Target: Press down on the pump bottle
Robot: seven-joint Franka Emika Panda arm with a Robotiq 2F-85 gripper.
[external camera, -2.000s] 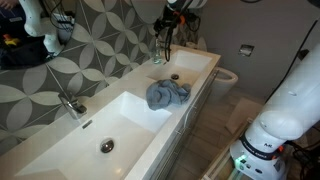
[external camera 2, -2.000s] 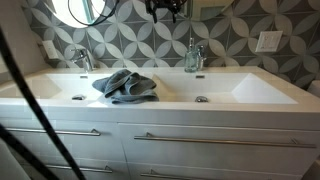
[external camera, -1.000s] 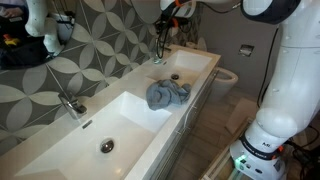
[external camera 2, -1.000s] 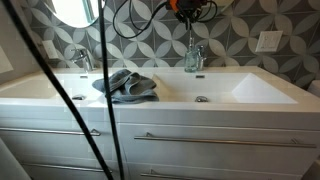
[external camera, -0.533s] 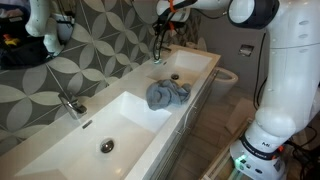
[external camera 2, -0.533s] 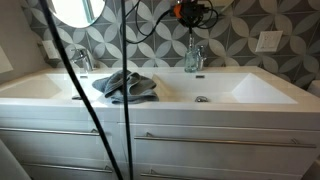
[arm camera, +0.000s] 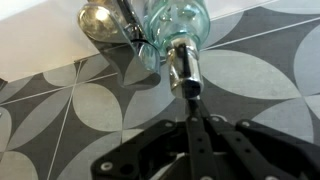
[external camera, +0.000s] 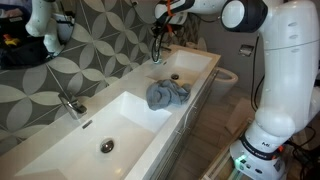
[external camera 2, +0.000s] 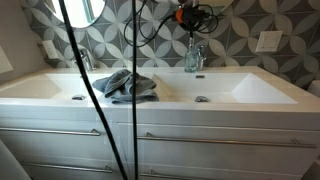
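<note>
pump bottle (external camera 2: 192, 56) tiny in exterior view; wrist view shows gripper (arm camera: 190, 100) shut beside pump.

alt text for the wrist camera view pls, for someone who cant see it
Seen from above, the black claw points at the metal pump head of a clear glass pump bottle. A chrome faucet stands beside the bottle, and grey petal-patterned tile fills most of the frame.

Grey-and-white petal-patterned wall tiles (external camera 2: 240, 60) back a long white double-basin vanity top (external camera 2: 170, 101); white drawers with metal bar handles (external camera 2: 220, 150) sit beneath.
</note>
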